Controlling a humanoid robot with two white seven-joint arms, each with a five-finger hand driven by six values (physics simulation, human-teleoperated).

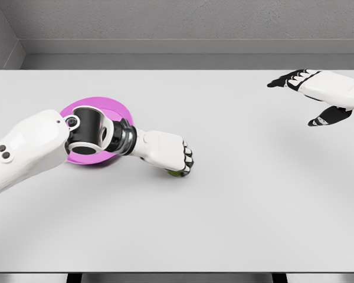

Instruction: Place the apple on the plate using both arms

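**Figure: Left hand closed over the apple beside the plate**

Nearest the camera, the left arm point(23, 150) entered from the lower left of the frame and crossed over the pink plate point(115, 109), hiding much of it. The left hand point(174, 154) lay just right of the plate at centre left, its fingers curled together down onto the apple point(176, 173); only a small green sliver of the fruit showed beneath the knuckles. The apple rested on the white table point(236, 206), outside the plate's rim and close to it.

The right hand point(318, 97) hovered at the upper right of the frame, well apart from the apple, its dark-tipped fingers spread and holding nothing.

Judged from its look, the apple would be light, rigid and smooth, so it might roll or slip from a shallow top grip. A hold around its widest girth, with fingers wrapped to either side, would likely be steadier.

No brand, label or legible writing appeared on any surface.
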